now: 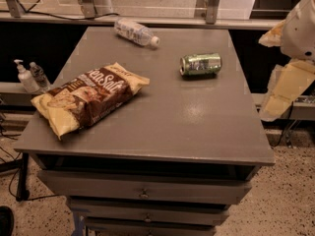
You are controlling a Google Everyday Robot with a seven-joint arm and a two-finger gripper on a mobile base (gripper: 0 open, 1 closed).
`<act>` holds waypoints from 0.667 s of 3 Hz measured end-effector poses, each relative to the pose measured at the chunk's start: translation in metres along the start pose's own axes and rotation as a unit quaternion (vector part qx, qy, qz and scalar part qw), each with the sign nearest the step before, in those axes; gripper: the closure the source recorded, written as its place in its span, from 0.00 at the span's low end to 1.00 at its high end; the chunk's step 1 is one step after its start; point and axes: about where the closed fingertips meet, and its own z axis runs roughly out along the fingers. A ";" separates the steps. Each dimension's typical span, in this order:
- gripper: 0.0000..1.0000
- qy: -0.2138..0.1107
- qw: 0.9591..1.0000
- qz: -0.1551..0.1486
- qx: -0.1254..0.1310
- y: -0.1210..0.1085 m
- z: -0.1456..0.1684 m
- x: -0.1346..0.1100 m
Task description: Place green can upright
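The green can (201, 64) lies on its side on the grey table (177, 117), right of the middle toward the back, with its silver end facing left. My gripper (281, 93) hangs off the table's right edge, to the right of the can and a little nearer the front. It is apart from the can and holds nothing I can see. The pale arm (300, 26) rises above it at the frame's right edge.
A brown and yellow chip bag (88, 98) lies on the left half of the table. A clear water bottle with a white cap (136, 32) lies at the back. Two small bottles (28, 76) stand on a ledge to the left. Drawers (143, 193) sit under the table top.
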 end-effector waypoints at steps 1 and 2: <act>0.00 -0.034 0.999 -0.016 0.001 -0.027 0.018 -0.022; 0.00 -0.076 0.996 -0.036 0.011 -0.077 0.055 -0.064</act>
